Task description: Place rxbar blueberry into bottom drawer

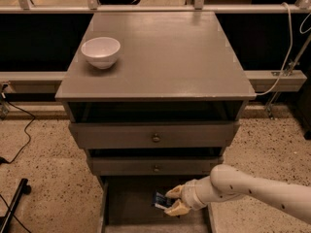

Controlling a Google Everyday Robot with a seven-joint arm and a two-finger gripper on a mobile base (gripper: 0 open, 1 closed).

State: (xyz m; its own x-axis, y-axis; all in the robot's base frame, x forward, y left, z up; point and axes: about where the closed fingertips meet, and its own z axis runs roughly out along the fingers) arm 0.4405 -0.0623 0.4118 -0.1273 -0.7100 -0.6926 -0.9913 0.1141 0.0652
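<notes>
The hand (pixel 171 201) gripped the rxbar blueberry (pixel 160 201) low inside the open bottom drawer (pixel 127 203) (six o'clock in the view), with apparently only the release remaining.

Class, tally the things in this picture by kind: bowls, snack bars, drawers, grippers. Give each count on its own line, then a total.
Bowls: 1 (white bowl)
Snack bars: 1 (rxbar blueberry, held in the jaws)
Drawers: 3 (bottom drawer, open; two upper drawers)
Grippers: 1 (gripper, above the bottom drawer's floor)
Total: 6
</notes>
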